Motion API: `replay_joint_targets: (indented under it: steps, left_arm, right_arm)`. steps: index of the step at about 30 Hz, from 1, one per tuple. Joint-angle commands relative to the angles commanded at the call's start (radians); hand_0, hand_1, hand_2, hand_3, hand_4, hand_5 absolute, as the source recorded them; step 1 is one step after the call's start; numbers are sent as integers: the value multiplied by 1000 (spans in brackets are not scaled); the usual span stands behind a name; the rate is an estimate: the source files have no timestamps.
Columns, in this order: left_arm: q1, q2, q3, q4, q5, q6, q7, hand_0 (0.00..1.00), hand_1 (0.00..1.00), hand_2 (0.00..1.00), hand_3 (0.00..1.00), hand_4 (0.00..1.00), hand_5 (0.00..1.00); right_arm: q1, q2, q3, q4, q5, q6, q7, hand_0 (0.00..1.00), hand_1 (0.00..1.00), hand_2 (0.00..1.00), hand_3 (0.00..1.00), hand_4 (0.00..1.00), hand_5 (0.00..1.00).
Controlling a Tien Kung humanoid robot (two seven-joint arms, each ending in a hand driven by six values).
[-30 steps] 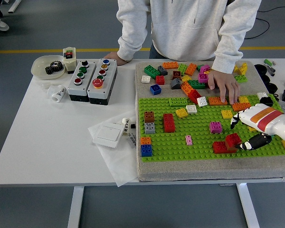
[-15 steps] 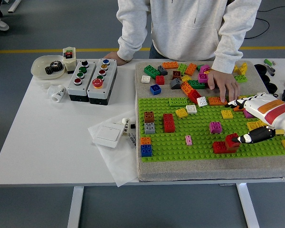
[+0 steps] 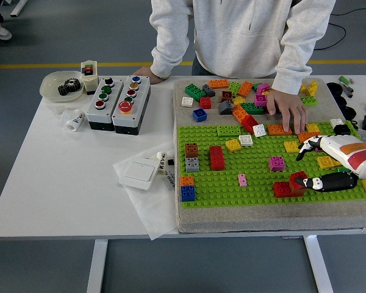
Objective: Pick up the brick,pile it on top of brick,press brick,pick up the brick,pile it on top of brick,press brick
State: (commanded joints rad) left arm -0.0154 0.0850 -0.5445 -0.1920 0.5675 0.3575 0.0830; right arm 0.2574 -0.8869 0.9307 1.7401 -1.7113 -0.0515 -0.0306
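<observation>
Right hand [image 3: 320,165] comes in low from the right, fingers pinching the upper red brick [image 3: 298,180]. That brick sits tilted on the lower red brick [image 3: 282,189], and together they run left-right.

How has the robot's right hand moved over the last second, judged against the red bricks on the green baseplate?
Yes. The right hand swung up and away, then came back down beside the red bricks, ending slightly further right than it started.

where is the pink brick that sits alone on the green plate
In the head view the pink brick sits right of centre on the green plate, up and left of the red bricks that the right hand reaches.
</observation>
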Motion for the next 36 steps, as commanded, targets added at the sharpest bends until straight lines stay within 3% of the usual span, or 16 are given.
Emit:
replay_joint_targets:
  steps: [14,36]
  left_arm:
    - [-1,0,2,0,-1,0,0,726,746,790,626,679,622]
    - [-3,0,9,-2,-8,1,1,726,745,788,625,678,626]
  right_arm:
    - [-25,5,-40,23,-8,12,12,660,649,696,531,842,455]
    - [18,21,-99,-20,-11,20,18,657,648,691,528,821,473]
